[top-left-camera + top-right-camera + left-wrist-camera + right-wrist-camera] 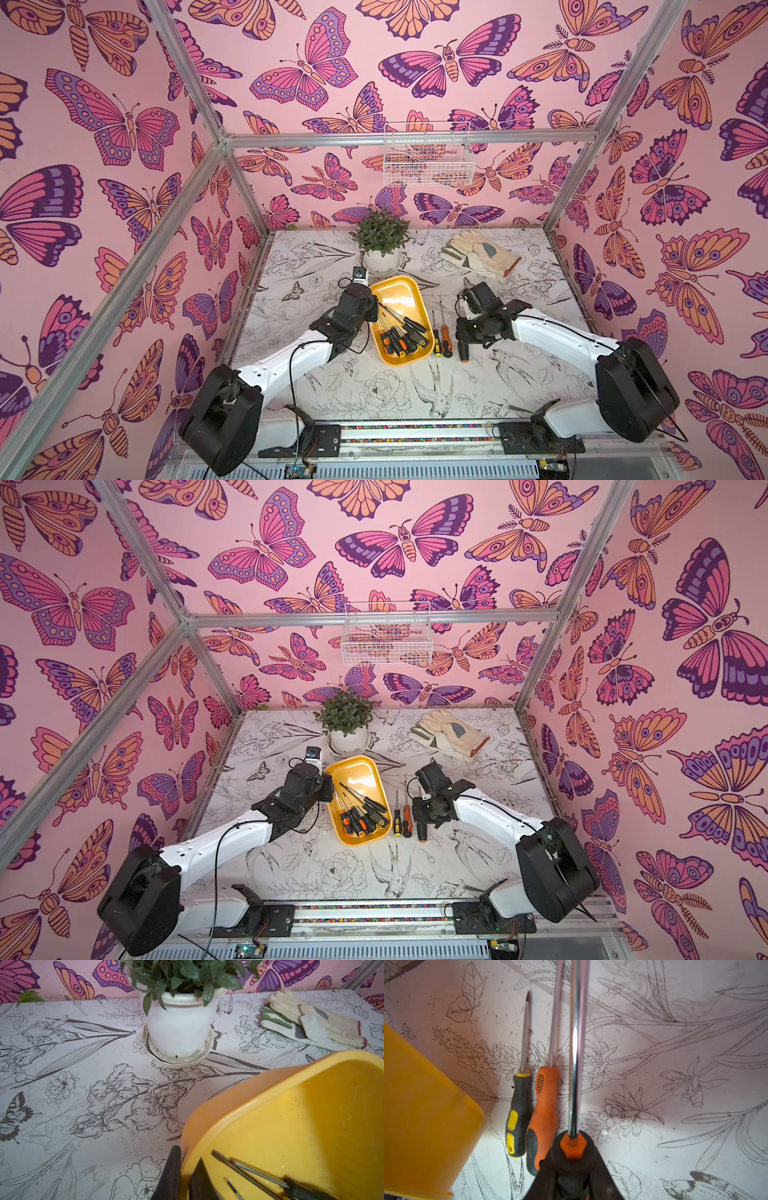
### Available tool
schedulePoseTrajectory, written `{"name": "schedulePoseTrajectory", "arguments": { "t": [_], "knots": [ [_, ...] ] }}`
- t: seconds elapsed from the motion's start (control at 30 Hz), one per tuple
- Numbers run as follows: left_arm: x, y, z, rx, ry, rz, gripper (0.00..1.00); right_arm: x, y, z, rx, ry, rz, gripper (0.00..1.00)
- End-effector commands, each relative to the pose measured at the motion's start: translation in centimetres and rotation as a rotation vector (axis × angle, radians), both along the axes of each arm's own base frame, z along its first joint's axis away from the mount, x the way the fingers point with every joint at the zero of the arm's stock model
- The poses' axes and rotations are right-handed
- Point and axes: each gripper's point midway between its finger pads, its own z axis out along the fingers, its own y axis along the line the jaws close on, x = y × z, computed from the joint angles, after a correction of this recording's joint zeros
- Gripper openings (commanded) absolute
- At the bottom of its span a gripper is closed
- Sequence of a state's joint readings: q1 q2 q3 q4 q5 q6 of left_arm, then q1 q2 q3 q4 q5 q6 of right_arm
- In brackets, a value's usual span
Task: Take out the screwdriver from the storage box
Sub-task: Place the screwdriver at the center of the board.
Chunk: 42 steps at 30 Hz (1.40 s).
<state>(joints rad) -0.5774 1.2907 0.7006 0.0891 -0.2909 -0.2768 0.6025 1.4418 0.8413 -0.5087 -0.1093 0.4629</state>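
Clamping one screwdriver (577, 1043) by its handle: right gripper (572, 1167), right of the storage box (399, 291). Two lie on the table (374, 395) between them: yellow-black screwdriver (519, 1113), orange screwdriver (544, 1113). Roughly five screwdrivers (401, 336) overlap inside box. Left gripper (185, 1176) pinches its left rim.

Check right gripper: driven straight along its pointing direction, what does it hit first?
Likely the table. The right gripper, jaws shut on a black-and-orange screwdriver, points down at bare surface beside the orange-handled screwdriver; the held handle would touch first. Depth unclear.
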Motion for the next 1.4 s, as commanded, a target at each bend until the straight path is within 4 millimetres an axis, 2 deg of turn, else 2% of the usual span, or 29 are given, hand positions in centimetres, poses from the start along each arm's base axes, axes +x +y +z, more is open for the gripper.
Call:
{"name": "schedulePoseTrajectory", "arguments": {
  "t": [0.0, 0.5, 1.07, 1.27, 1.3, 1.37],
  "knots": [
    [-1.0, 0.4, -1.8, 0.067, 0.048, -0.024, 0.00, 0.6, 0.6, -0.1, 0.025, -0.003, 0.009, 0.00],
    [-1.0, 0.4, -2.1, 0.066, 0.055, -0.023, 0.00, 1.2, 0.9, -1.9, 0.024, 0.025, -0.006, 0.00],
    [-1.3, 0.5, -2.0, 0.063, 0.053, -0.027, 0.00, 1.2, 0.6, -3.0, 0.006, 0.032, -0.019, 0.00],
    [-1.3, 0.6, -2.1, 0.066, 0.055, -0.027, 0.00, 1.2, 0.5, -3.1, 0.005, 0.032, -0.023, 0.04],
    [-1.3, 0.6, -2.1, 0.068, 0.056, -0.027, 0.00, 1.0, 0.3, -4.0, -0.012, 0.057, -0.025, 0.05],
    [-1.3, 0.6, -2.2, 0.068, 0.057, -0.027, 0.00, 0.9, 0.3, -4.1, -0.013, 0.061, -0.025, 0.07]
  ]
}}
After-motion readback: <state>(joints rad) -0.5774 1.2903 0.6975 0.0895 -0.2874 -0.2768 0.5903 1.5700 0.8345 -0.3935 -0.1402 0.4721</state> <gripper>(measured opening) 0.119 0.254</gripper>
